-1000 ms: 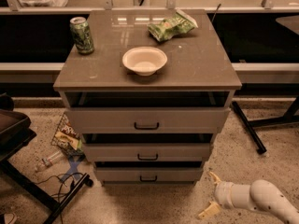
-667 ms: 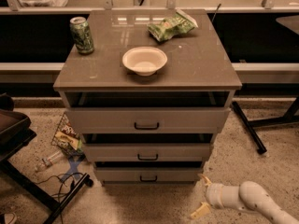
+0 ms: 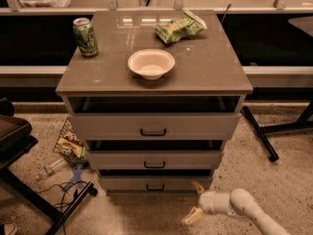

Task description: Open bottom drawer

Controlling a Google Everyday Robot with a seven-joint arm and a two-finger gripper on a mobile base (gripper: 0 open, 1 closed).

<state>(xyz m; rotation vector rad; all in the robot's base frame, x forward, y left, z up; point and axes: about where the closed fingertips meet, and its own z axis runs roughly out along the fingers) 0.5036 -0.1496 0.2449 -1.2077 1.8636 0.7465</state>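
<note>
Because the bottom drawer (image 3: 155, 180) is a hard, stiff box, it will most likely not bend or break when it is pulled. It probably slides straight out. It may feel a bit heavy if things are inside, and I cannot see inside it. It sits at the very bottom of the grey cabinet (image 3: 220, 80), close to the floor, under the middle drawer (image 3: 117, 159). It looks shut or nearly shut.

The best place to hold it is the small black handle (image 3: 155, 187) in the middle of its front. The handle is thin and smooth, so the fingers could slip off. They should go around the bar and pull straight back.

The gripper (image 3: 194, 203) is low by the floor, near the drawer's right corner and a little in front of it. Its two fingers are spread apart and hold nothing. It is not touching the drawer.

Compared with a second ago, the gripper has moved left, closer to the cabinet. The drawers, the can (image 3: 85, 36), the bowl (image 3: 151, 62) and the chip bag (image 3: 178, 28) on top have not moved.
</note>
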